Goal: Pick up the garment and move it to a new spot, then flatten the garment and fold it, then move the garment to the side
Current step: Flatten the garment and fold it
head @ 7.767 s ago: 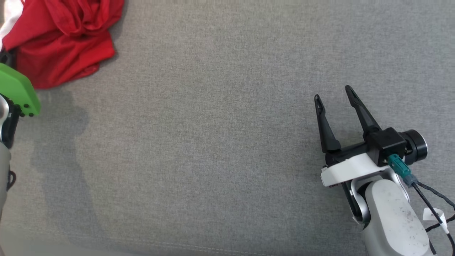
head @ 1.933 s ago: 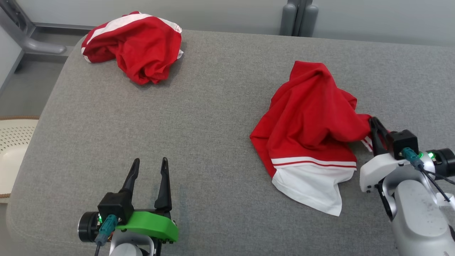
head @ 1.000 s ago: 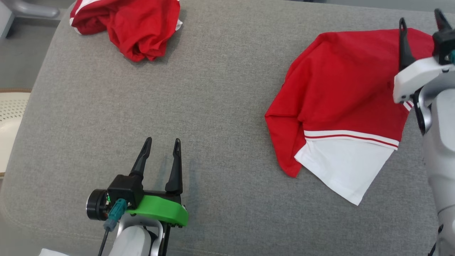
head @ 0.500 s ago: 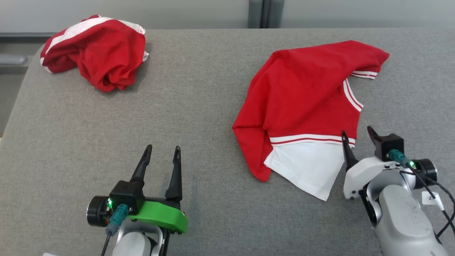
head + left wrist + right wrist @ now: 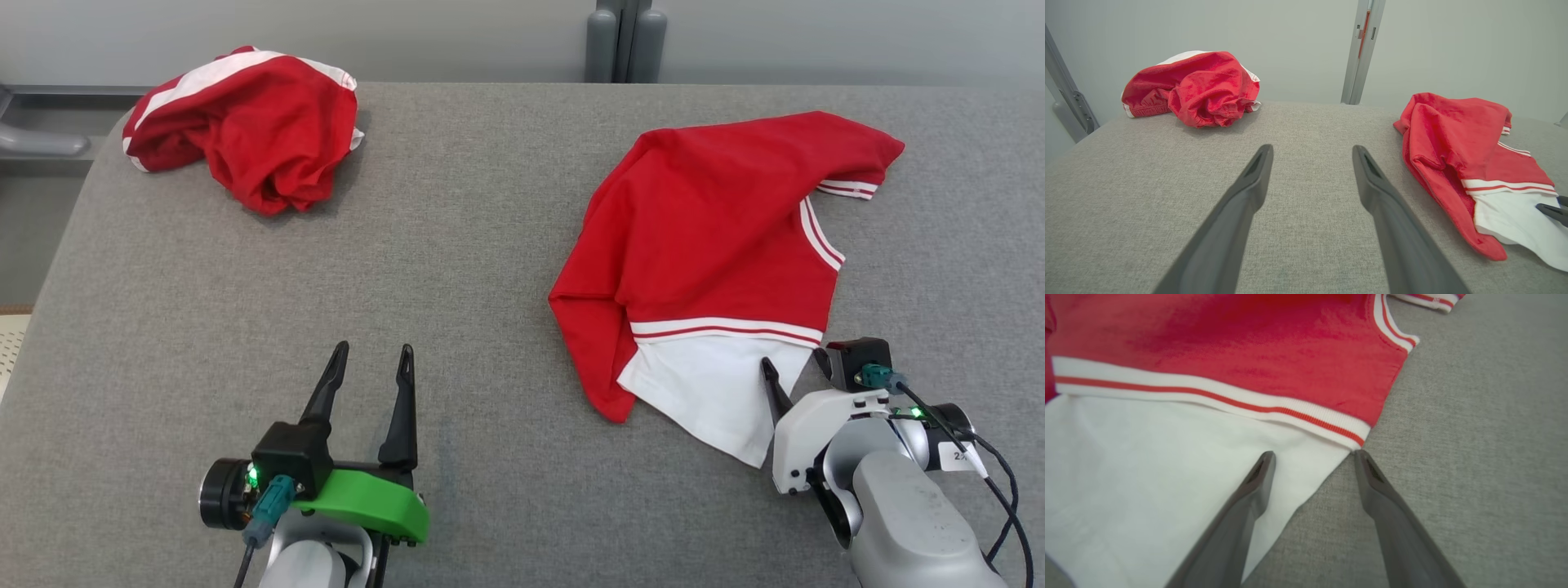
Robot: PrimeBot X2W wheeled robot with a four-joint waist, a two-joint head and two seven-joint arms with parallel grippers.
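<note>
I see the garment (image 5: 718, 245) lying on the bench's (image 5: 490, 245) right half. My right pincer (image 5: 1313, 454) gapes apart at its white corner, and my left pincer (image 5: 373, 349) gapes apart over bare bench.

We see the left pincer (image 5: 373, 349) as two long, dark, tapering fingers on a bright green bracket (image 5: 363, 505), with a black block (image 5: 294, 457), a teal plug (image 5: 273, 494) and a round black drum (image 5: 219, 492). The right pincer (image 5: 792, 359) has a white bracket (image 5: 816, 437). Its pale grey forearm (image 5: 914, 523) is flecked with dark specks and carries black cables (image 5: 1000, 490) and a white tag (image 5: 955, 457).
</note>
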